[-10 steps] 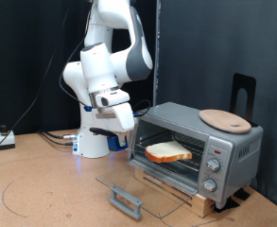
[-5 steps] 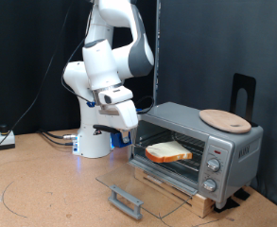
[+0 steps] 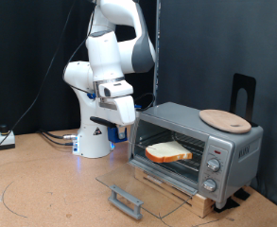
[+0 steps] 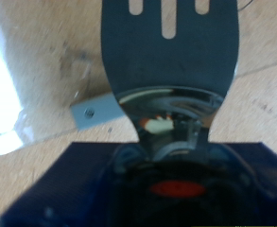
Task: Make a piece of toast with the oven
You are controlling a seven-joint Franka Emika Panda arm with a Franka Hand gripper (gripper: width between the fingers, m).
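The piece of toast (image 3: 168, 151) lies flat on the wire rack inside the oven (image 3: 223, 147). The oven's glass door (image 3: 147, 183) hangs open, lying flat, its grey handle (image 3: 126, 200) towards the exterior view's bottom. My gripper (image 3: 122, 121) hangs just off the oven's side on the exterior view's left, above the table. In the wrist view a slotted metal spatula (image 4: 166, 57) sticks out from the gripper (image 4: 168, 175), which is shut on its handle. The door handle (image 4: 91, 113) and the glass door (image 4: 6, 95) show beneath the blade.
A round tan wooden plate (image 3: 224, 119) lies on top of the oven. A black stand (image 3: 242, 93) rises behind it. The oven sits on a wooden base (image 3: 190, 197). Cables (image 3: 53, 138) run by the robot's base on a brown table.
The hand has risen a little and turned beside the oven's left side. The toast, the door and the plate have not moved.
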